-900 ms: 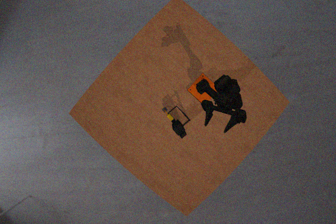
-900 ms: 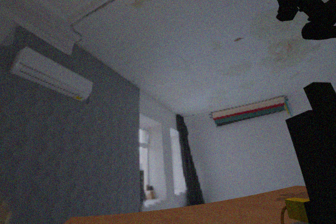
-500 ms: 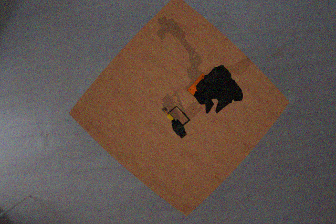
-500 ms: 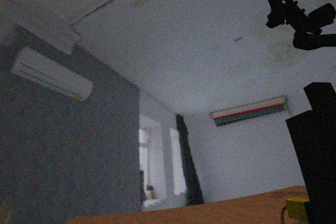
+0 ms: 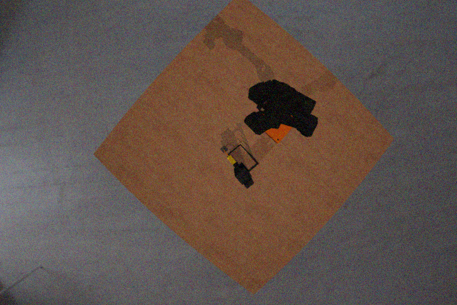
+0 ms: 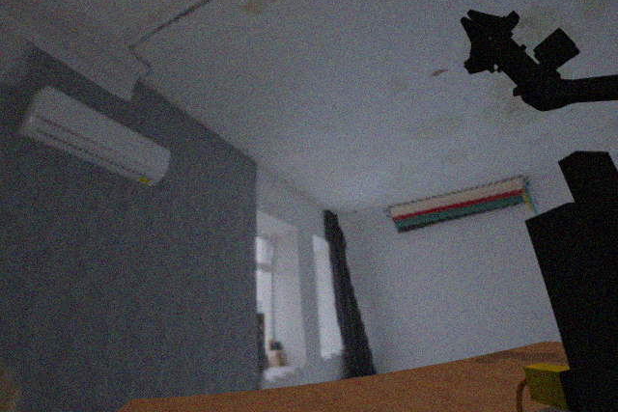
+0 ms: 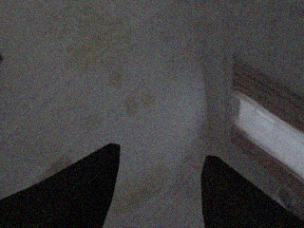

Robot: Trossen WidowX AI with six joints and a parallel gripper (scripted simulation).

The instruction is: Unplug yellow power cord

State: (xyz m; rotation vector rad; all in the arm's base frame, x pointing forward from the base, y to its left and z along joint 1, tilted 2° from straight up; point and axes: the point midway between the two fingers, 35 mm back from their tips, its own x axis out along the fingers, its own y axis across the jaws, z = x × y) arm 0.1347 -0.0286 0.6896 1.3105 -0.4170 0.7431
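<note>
The yellow plug (image 5: 231, 158) (image 6: 545, 383) sits against one end of a tall dark block (image 5: 243, 175) (image 6: 574, 288), which looks like the power strip. A short piece of the cord (image 6: 519, 392) curves down from the plug in the exterior view; the rest is hard to make out. The plug's contact with the strip is too dark to see in detail. My gripper (image 7: 161, 161) is partly open, with nothing between its fingers. It is high above the table, apart from plug, cord and strip, and its camera faces the ceiling and a wall.
The black arm (image 5: 282, 103) (image 6: 541, 88) reaches up over its orange base plate (image 5: 278, 133). A thin black rectangular frame (image 5: 249, 154) lies beside the dark block. The square wooden table (image 5: 177, 201) (image 6: 319, 398) carries the arm's shadow near its far corner.
</note>
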